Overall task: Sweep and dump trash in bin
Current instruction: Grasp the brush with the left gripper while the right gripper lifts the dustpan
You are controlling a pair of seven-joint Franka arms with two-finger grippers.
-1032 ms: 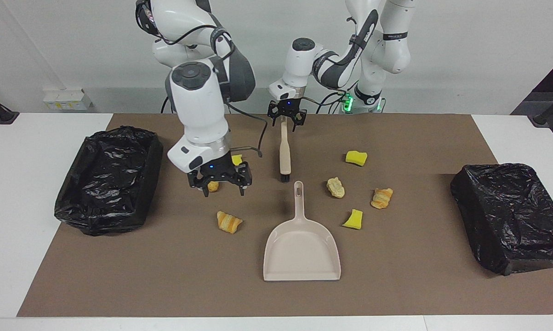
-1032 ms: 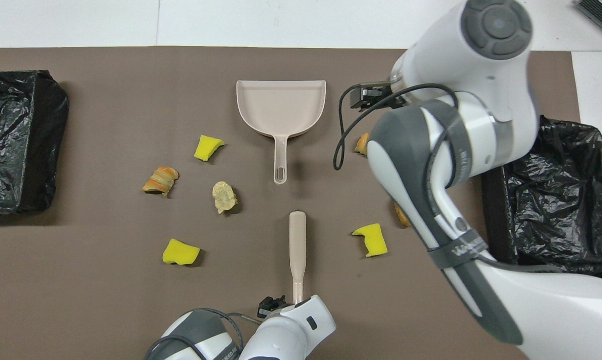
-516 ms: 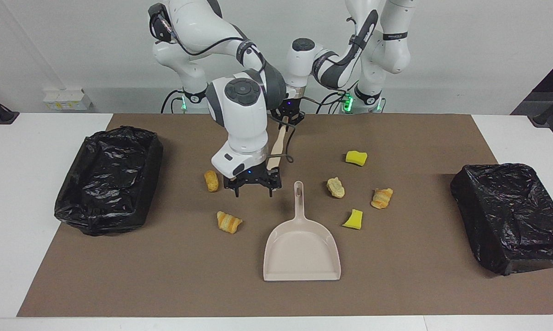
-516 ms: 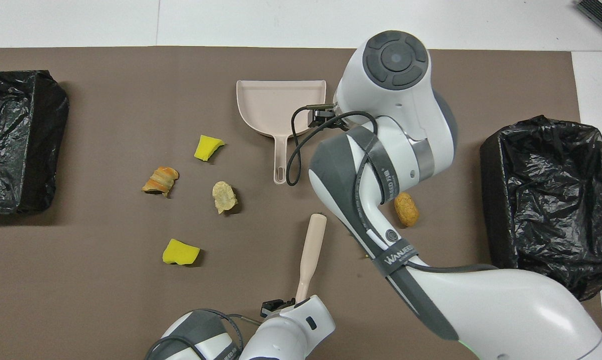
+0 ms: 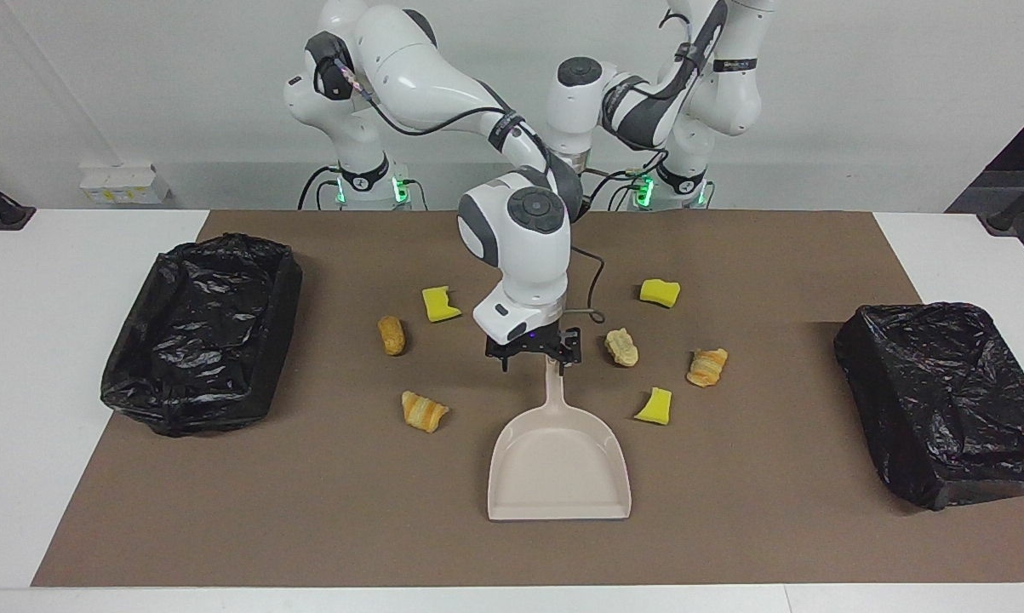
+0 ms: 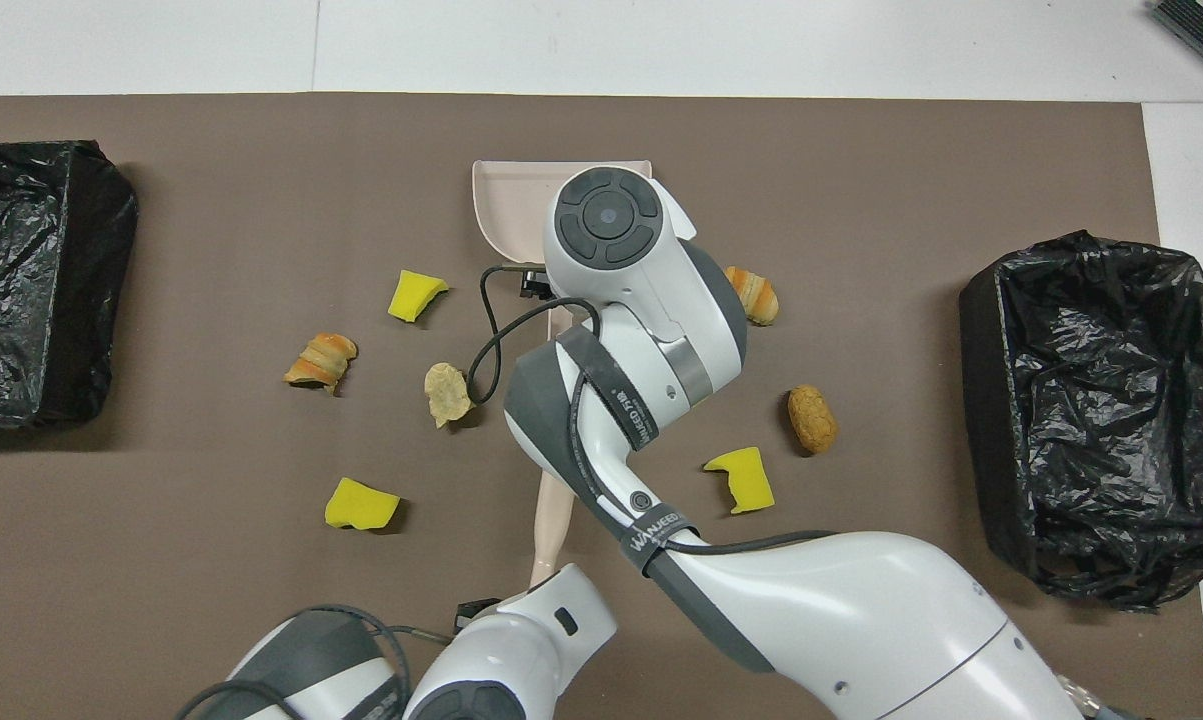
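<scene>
While nothing lies yet in either black-lined bin (image 5: 201,328) (image 5: 946,400), we count the task barely begun. Dustpan (image 5: 560,464): flat on the brown mat (image 5: 733,528), empty; right gripper (image 5: 535,351) over its handle, open, not clamped. Brush (image 6: 551,520): held by the left gripper (image 6: 521,610), mostly hidden. Trash, all seven pieces unswept around the dustpan's handle: three yellow sponge chunks (image 5: 440,304) (image 5: 660,292) (image 5: 655,406), four bread bits (image 5: 391,335) (image 5: 424,410) (image 5: 621,346) (image 5: 706,367).
</scene>
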